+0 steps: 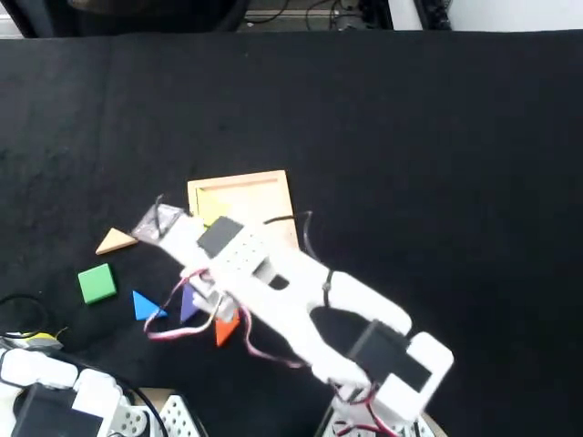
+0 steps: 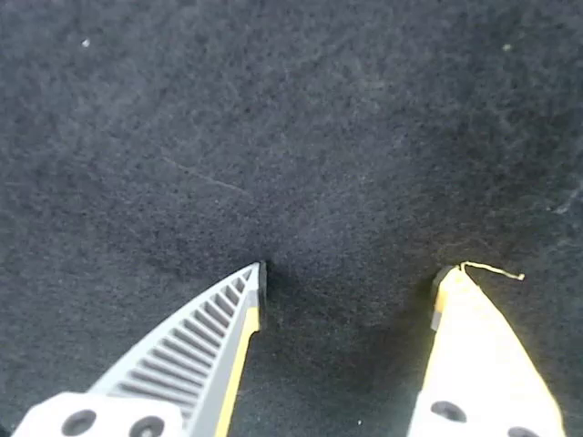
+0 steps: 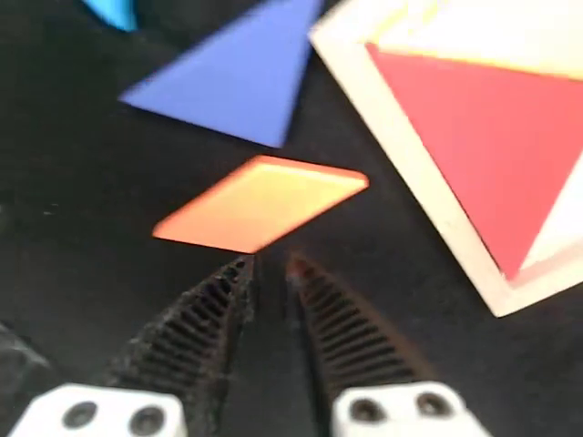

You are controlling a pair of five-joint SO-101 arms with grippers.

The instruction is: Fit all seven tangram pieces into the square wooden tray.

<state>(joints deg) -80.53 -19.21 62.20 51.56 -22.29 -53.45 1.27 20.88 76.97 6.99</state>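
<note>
right claw [image 3: 271,266] nearly closed on nothing, tips just short of the orange parallelogram [image 3: 260,202] | left claw [image 2: 351,273] wide open over black cloth [image 2: 273,109] | wooden tray [image 3: 401,137] has 1 red triangle [image 3: 483,137] in it, blue triangle [image 3: 232,77] just outside | green square [image 1: 97,282] loose too

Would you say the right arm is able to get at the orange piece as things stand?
Probably yes: the orange piece lies flat just ahead of the right gripper, with nothing between them. Its jaws look nearly shut and would need opening first.
</note>
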